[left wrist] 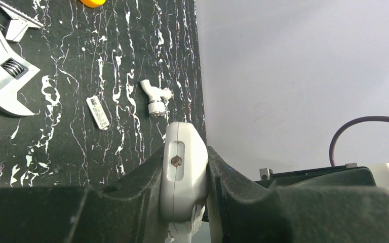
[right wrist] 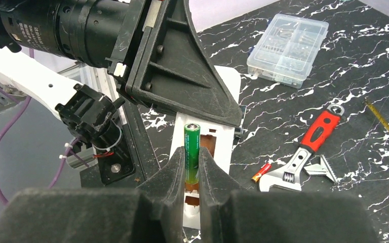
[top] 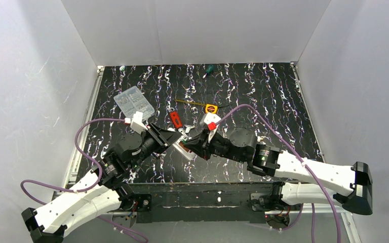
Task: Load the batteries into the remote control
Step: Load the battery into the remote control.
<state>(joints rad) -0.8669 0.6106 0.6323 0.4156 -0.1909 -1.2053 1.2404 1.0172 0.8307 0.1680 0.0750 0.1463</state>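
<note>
Over the middle of the dark marbled table [top: 263,101] the two arms meet nose to nose. The left claw [top: 168,137] is clamped tight on the white remote [right wrist: 222,144], gripping it by its flat front and back faces near one end and holding it up off the surface. From the left wrist view that rounded end [left wrist: 183,152] sits squeezed between the two black fingers [left wrist: 147,177]. The right claw [right wrist: 191,159] is closed on a green battery [right wrist: 191,139]. It pinches the lower half so the battery stands up between the fingers, its metal tip on top, directly over the open back of the remote. I cannot tell whether the battery touches the bay. A second battery [right wrist: 261,172], red and yellow, lies on the table just beside the head of a red-handled wrench [right wrist: 306,152]. A clear plastic box [right wrist: 287,48] of small parts sits further off, and a white tap-shaped piece [left wrist: 156,96] lies near a small white strip [left wrist: 98,112].
</note>
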